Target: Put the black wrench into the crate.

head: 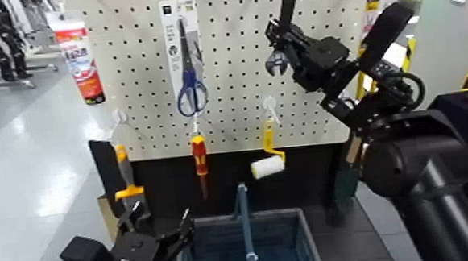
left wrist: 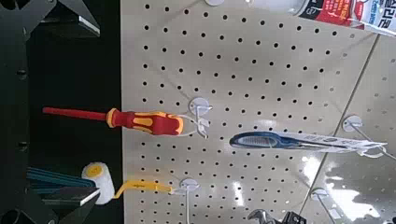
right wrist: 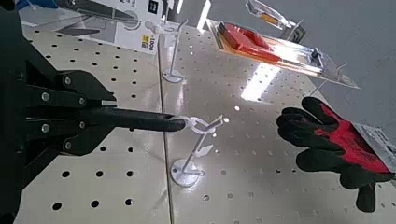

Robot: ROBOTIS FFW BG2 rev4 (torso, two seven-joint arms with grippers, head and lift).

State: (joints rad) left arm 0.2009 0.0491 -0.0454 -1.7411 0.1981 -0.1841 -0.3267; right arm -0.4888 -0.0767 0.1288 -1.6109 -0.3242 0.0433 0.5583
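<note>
Hanging on the pegboard (head: 233, 84) above the blue-grey crate (head: 293, 213), whose tall handle bar (head: 247, 232) stands upright, the black wrench (head: 277, 62) has its long axis near vertical, jaw head down. The right gripper (head: 282, 39) clamps its handle with closed fingers; the left gripper (head: 161, 217), fingers apart, is beside the crate, and the mini paint roller (head: 269, 167) hangs between wrench and crate.

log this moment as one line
right gripper: shut on wrench | wrench: at pegboard hook | left gripper: low, beside crate
</note>
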